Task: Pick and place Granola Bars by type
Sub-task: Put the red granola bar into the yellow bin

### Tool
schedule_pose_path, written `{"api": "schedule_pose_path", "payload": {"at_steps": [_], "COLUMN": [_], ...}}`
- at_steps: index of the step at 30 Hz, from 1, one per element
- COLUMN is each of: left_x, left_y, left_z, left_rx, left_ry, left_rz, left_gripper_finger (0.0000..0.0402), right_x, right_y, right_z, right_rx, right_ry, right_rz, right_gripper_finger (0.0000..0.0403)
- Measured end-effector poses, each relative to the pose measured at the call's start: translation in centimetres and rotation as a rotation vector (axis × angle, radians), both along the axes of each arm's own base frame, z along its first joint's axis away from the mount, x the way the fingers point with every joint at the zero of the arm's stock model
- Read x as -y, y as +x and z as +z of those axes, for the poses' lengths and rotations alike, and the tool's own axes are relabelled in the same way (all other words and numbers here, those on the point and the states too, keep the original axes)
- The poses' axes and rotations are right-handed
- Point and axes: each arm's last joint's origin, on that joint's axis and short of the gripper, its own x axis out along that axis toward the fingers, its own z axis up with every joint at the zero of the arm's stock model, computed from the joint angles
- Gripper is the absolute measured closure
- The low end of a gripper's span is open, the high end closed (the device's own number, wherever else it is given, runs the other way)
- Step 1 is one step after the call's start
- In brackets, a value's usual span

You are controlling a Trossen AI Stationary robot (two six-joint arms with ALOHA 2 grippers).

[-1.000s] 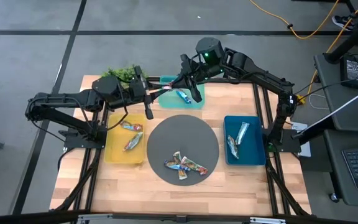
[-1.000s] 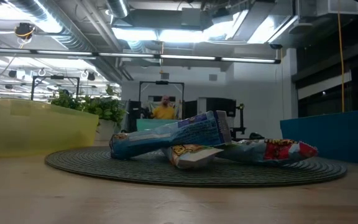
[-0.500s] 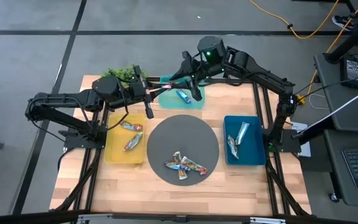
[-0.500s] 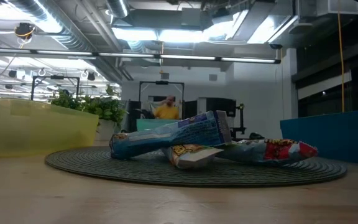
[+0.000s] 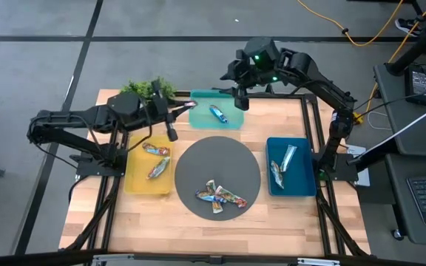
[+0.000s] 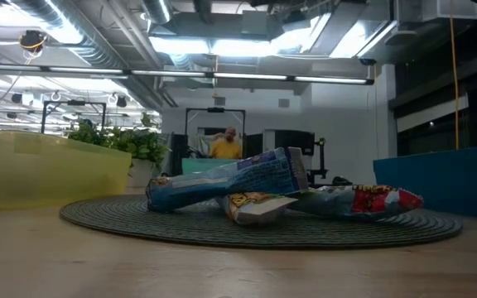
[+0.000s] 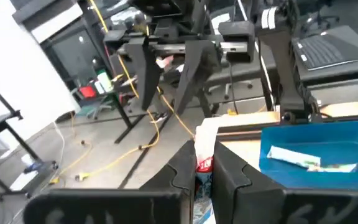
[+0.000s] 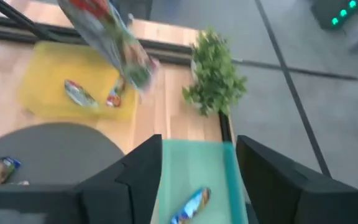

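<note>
My left gripper point(image 5: 173, 113) hovers over the table's far left, shut on a red-multicoloured granola bar point(image 5: 186, 108) that sticks out toward the teal tray point(image 5: 198, 118). My right gripper point(image 5: 240, 99) hangs open above that tray's far right corner, with nothing between its fingers point(image 8: 143, 180). A blue bar point(image 5: 218, 113) lies in the teal tray. Two bars rest in the yellow tray point(image 5: 135, 174), and two silvery ones lie in the dark-blue tray point(image 5: 302, 177). Three more bars point(image 5: 220, 197) are piled on the round grey mat point(image 5: 217, 159). My left gripper pinches the red-multicoloured bar between its two fingers point(image 7: 182, 171), and the bar's white free end point(image 7: 205, 134) sticks out past the fingertips. The fingers come level from the table's left, along the bar. The bar is lifted clear of the table.
A potted plant point(image 5: 148, 89) stands at the far left corner behind the left arm. The low view shows the pile of bars point(image 6: 247, 190) on the mat, and a person in yellow point(image 6: 226, 147) stands far off in the room. Bare wood lies along the near edge.
My right gripper has opened and let go of the red-multicoloured bar. It has drawn away toward the table's far right. The bar stays in my left gripper, which has shifted a little toward the left edge.
</note>
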Motion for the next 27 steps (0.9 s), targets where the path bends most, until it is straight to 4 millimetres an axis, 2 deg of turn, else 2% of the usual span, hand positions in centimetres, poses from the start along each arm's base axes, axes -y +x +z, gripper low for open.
{"api": "schedule_pose_path", "payload": {"at_steps": [9, 17, 22, 25, 27], "left_x": [0.3, 0.2, 0.3, 0.3, 0.3], "left_y": [-4.3, -8.5, -9.3, -9.3, -9.2], "left_z": [-0.7, -0.2, -0.1, -0.1, -0.2], "left_rx": [-0.103, -0.132, -0.134, -0.141, -0.154], "left_ry": [-0.145, -0.254, -0.260, -0.263, -0.245], "left_rz": [0.111, 0.148, 0.130, 0.110, 0.105], "left_gripper_finger": [0.0385, 0.0385, 0.0385, 0.0385, 0.0385], "right_x": [-0.3, -0.7, -1.0, -1.1, -1.5], "right_y": [-1.0, -2.1, -2.9, -2.2, -1.3], "right_z": [-0.5, 0.2, 1.2, 0.9, 0.0], "right_rx": [-0.105, -0.105, -0.038, 0.080, 0.188], "right_ry": [0.019, 0.014, -0.028, -0.027, -0.003], "right_rz": [-0.042, -0.032, -0.065, -0.054, 0.002], "right_gripper_finger": [0.0255, 0.0285, 0.0303, 0.0312, 0.0315]}}
